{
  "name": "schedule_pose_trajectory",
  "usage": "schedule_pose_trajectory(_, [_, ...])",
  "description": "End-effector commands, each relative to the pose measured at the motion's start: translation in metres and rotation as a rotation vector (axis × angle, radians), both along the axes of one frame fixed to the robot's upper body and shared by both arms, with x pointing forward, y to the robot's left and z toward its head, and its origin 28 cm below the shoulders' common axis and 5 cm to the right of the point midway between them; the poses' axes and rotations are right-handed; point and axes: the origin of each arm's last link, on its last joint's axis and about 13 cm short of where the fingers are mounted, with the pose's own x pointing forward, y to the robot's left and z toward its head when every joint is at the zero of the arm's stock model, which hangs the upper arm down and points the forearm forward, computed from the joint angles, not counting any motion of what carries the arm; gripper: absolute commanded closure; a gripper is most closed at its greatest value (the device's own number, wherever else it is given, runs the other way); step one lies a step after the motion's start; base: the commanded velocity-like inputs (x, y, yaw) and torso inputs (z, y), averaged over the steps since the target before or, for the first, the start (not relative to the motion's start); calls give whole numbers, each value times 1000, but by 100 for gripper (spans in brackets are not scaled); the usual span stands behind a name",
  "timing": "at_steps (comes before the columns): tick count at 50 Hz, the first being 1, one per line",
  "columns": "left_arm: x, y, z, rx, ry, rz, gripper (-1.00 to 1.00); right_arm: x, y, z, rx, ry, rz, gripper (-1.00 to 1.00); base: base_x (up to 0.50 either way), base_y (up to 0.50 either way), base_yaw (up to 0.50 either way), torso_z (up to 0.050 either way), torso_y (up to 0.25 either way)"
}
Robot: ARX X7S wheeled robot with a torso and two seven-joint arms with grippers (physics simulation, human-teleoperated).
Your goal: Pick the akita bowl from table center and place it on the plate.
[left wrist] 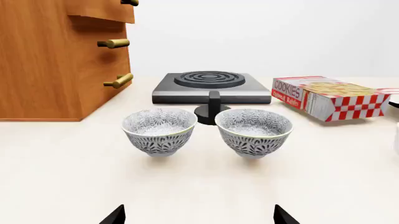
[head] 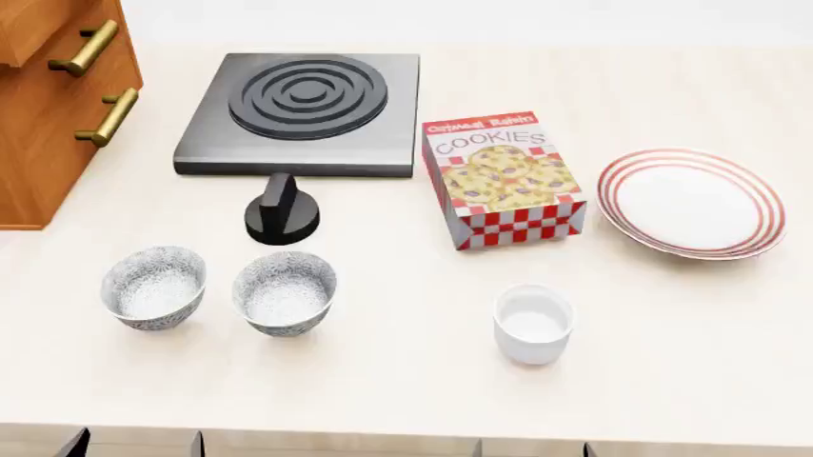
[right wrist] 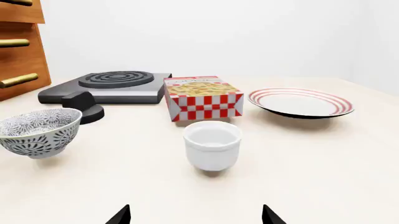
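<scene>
Two alike patterned bowls stand side by side on the cream table. The akita bowl (head: pixel 285 290) is the one nearer the table's middle, and it also shows in both wrist views (left wrist: pixel 253 132) (right wrist: pixel 40 132). Its twin (head: pixel 155 286) (left wrist: pixel 160 130) stands to its left. The red-ringed plate (head: pixel 691 202) (right wrist: pixel 301 102) lies at the far right, empty. My left gripper (left wrist: pixel 198 217) is open, short of the two bowls, with bare table between its tips. The right gripper (right wrist: pixel 195 217) is open too, short of a white cup. Only the tips of both grippers show in the head view.
A plain white cup (head: pixel 534 324) (right wrist: pixel 212 144) stands between the bowls and the plate. A cookies box (head: pixel 505 179) lies behind it. A black burner (head: pixel 303 109) with a black knob (head: pixel 282 211) sits behind the bowls. A wooden drawer cabinet (head: pixel 51 105) fills the far left.
</scene>
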Motion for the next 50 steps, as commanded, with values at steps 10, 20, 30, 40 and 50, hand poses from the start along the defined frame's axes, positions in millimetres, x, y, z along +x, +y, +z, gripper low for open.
schedule_pose_trajectory(10, [1,-1,-5,92,28,38,-100,-6,0,2,-6,-3,14,-100,0,0,0,0,0])
schedule_pose_trajectory(20, [8,12,58,36,-55,55,-100,-12,-17,54,-22,-105,-120,-100,0,0,0,0,0])
schedule_pose_trajectory(30, [19,17,71,22,-81,102,-100,-31,-31,77,-15,-200,-241,-100,200,0,0,0,0])
schedule_pose_trajectory(40, [23,23,68,19,-80,127,-100,-39,-40,74,-15,-210,-291,-100,497,0,0,0,0])
schedule_pose_trajectory(50, [22,27,67,-14,-62,133,-100,-45,-44,70,-32,-215,-334,-100,250,0,0,0,0])
